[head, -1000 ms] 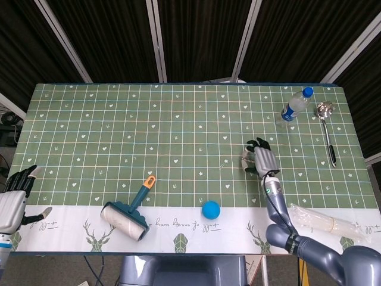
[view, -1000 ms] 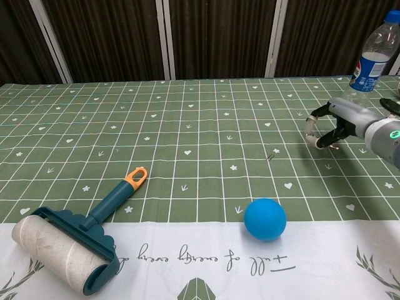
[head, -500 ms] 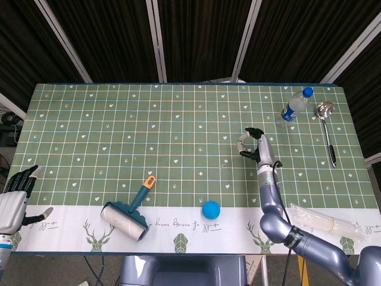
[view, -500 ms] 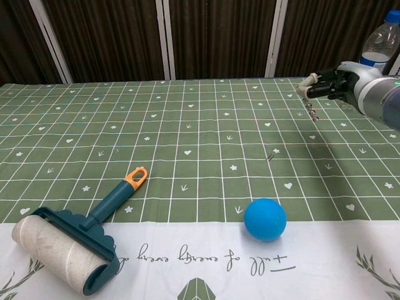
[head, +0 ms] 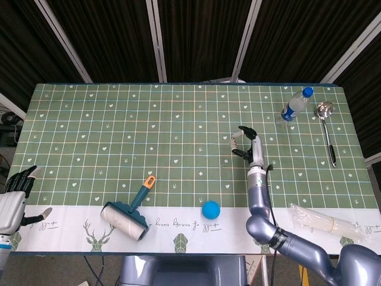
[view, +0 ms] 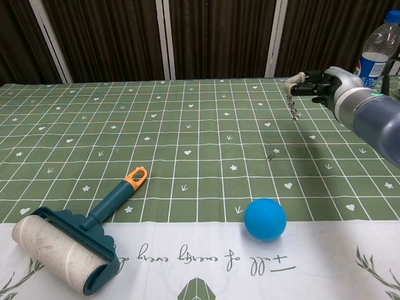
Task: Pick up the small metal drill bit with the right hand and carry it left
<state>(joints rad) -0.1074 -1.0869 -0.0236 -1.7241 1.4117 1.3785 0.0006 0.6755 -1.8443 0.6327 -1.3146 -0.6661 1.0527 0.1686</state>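
One hand's busy: right hand (view: 315, 86) has moved left since 0.5 s ago, pinching the drill bit (view: 293, 107), a thin twisted metal piece hanging from its fingertips above the desk (view: 187, 125). Left hand (head: 15, 193) idle at desk edge, fingers apart, empty. Smooth blue ball (view: 265, 219) & lint roller (view: 78, 240) unmoved.

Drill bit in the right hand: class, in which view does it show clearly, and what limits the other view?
Chest view: the drill bit hangs sharp below the right hand, its twist readable against the green cloth. Head view: the right hand is small and distant, and the bit is too fine to make out.
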